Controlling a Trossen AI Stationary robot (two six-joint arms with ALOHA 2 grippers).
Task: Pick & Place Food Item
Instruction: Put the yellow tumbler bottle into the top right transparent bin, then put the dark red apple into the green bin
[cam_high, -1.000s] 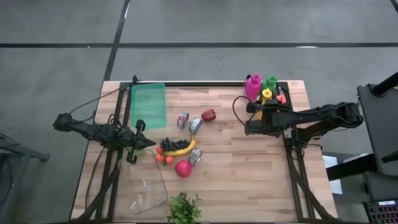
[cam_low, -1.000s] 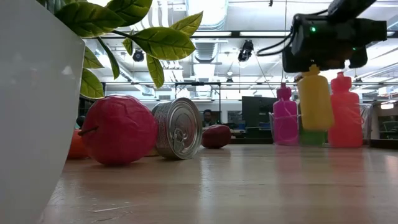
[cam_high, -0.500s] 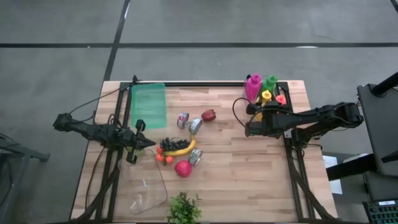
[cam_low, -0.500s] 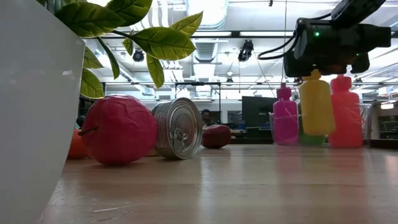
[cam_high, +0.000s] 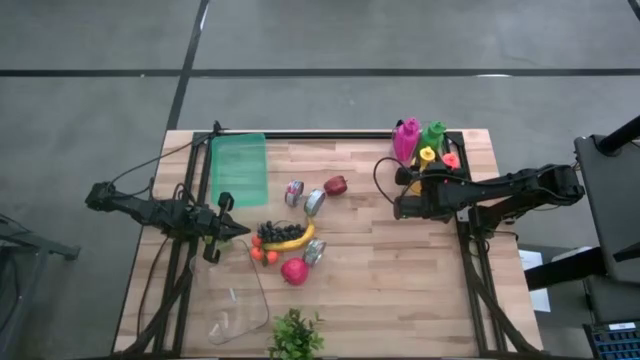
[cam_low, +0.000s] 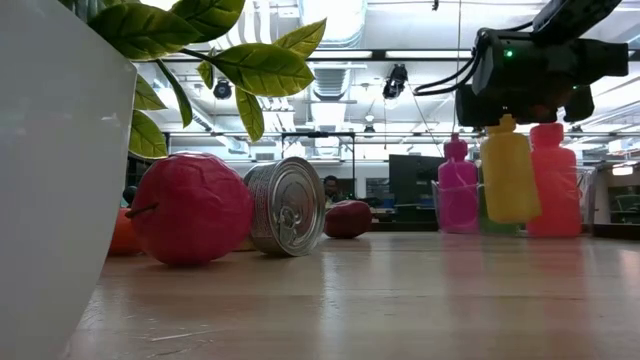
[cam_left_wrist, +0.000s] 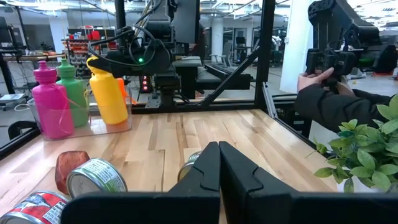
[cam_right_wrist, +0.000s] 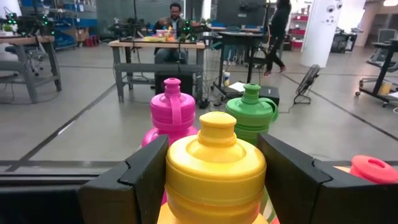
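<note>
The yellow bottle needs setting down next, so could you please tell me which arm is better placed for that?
The right. Its gripper already clamps the yellow bottle between its fingers, lifted beside the bottle tray. The left gripper sits shut across the table, near the grapes.

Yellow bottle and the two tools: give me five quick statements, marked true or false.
1. The right tool is closed on the yellow bottle. True.
2. The yellow bottle stands on the wood of the table. False: the low view shows it hanging clear of the tabletop.
3. The left tool is open. False: its fingers are shut together, holding nothing.
4. The pink bottle and the green bottle stand behind the yellow one in the right wrist view. True.
5. The red apple lies beside a tin can. True.
</note>
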